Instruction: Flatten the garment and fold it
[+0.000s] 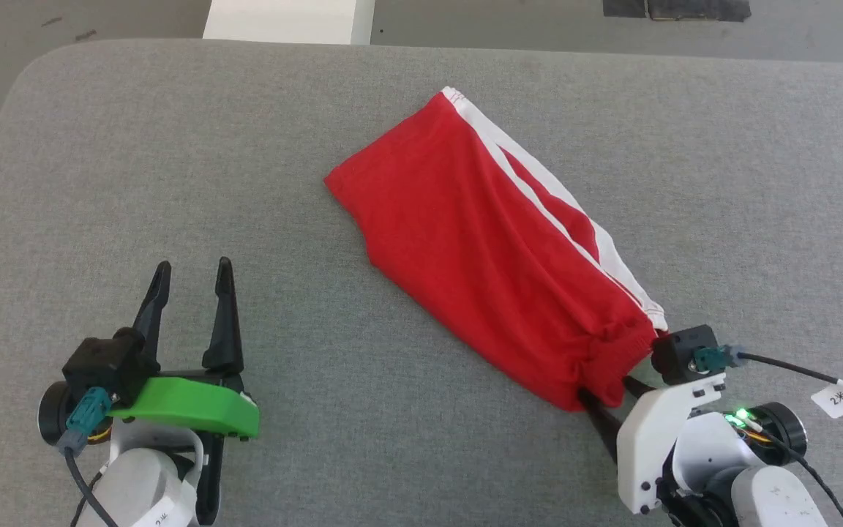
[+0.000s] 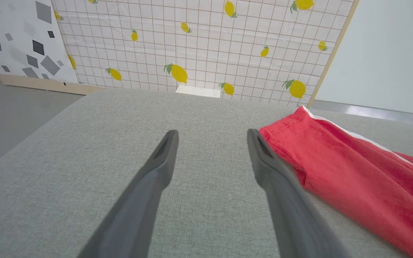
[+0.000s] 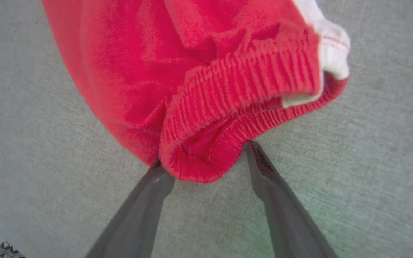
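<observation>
Garment (image 1: 480,249) lies folded on the grey bench (image 1: 173,146), stretched on a slant from mid-bench toward the near right. White stripes (image 1: 538,187) run along its far edge, and the gathered waistband (image 3: 228,89) bunches at the near end.

The right pincer (image 3: 204,154) sits at that waistband with its fingers (image 3: 145,208) spread wide. A lump of the band lies between the tips: one tip is tucked under the cloth, the other touches the band's edge, and nothing is clamped.

The left pincer (image 1: 193,265) hovers over bare bench at the near left, well apart from the garment, spread wide and empty.
</observation>
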{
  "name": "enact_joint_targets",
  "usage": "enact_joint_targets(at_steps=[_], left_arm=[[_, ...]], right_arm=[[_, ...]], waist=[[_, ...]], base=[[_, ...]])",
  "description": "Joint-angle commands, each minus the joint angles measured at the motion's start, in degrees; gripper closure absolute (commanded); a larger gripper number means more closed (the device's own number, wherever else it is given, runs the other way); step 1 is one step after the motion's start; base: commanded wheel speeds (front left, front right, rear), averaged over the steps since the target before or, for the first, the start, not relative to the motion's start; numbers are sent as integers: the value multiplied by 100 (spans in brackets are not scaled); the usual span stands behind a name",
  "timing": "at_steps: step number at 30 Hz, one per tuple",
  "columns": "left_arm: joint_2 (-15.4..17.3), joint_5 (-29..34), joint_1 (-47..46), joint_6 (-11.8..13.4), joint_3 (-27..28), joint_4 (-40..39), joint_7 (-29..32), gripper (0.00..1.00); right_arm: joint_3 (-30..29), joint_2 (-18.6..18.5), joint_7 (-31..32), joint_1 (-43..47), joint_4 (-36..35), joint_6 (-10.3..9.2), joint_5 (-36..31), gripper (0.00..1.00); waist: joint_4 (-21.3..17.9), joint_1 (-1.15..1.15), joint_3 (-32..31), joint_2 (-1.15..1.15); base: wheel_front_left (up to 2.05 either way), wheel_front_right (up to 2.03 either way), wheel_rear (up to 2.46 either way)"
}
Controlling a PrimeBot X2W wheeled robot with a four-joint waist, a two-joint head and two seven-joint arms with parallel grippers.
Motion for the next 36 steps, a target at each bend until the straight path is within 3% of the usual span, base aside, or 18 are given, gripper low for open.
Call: enact_joint_targets(at_steps=[1,12,21,29,36], left_arm=[[-10,79,-46,-40,-1,-3,-21,0],[16,-48,-415,-349,-235,254,357,0],[-156,-507,-2283,-624,-532,1234,2224,0],[-381,-725,-3818,-601,-836,2836,4062,0],[-460,-540,-4529,-633,-1236,3690,4955,0]], right_arm=[[-14,-9,87,19,149,-11,-27,100],[-112,-9,88,37,-172,-11,44,100],[167,-9,144,-67,-472,-11,58,100],[416,-9,228,-139,-698,-11,85,100],[398,-9,294,-89,-867,-11,56,100]], waist=[[-2,0,0,0],[-81,0,-51,0],[-178,0,222,0],[-360,0,459,0],[-473,0,633,0]], base=[[0,0,0],[0,0,0],[0,0,0],[0,0,0],[0,0,0]])
